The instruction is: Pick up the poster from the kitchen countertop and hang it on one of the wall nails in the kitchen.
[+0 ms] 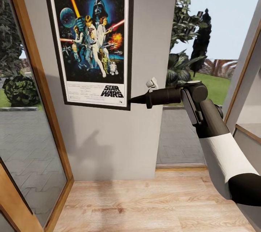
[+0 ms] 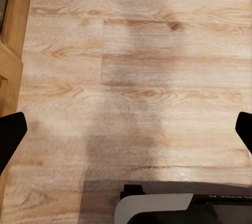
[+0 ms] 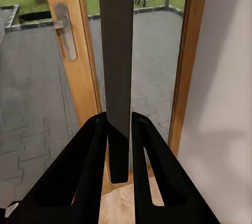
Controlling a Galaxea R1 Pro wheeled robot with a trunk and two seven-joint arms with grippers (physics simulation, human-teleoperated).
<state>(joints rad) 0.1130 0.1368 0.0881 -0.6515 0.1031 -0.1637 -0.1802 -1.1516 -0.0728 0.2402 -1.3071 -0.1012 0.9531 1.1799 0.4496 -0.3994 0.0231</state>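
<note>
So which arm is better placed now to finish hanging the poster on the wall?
The right. Its gripper is closed on the poster at the frame's lower right edge, holding it away from the wall. The left gripper is open and points down at the wooden floor.

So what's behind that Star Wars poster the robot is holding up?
Behind the poster is a plain grey wall, with the right gripper clamping its frame edge. Whatever sits directly behind the poster, a nail included, is covered and cannot be seen.
</note>
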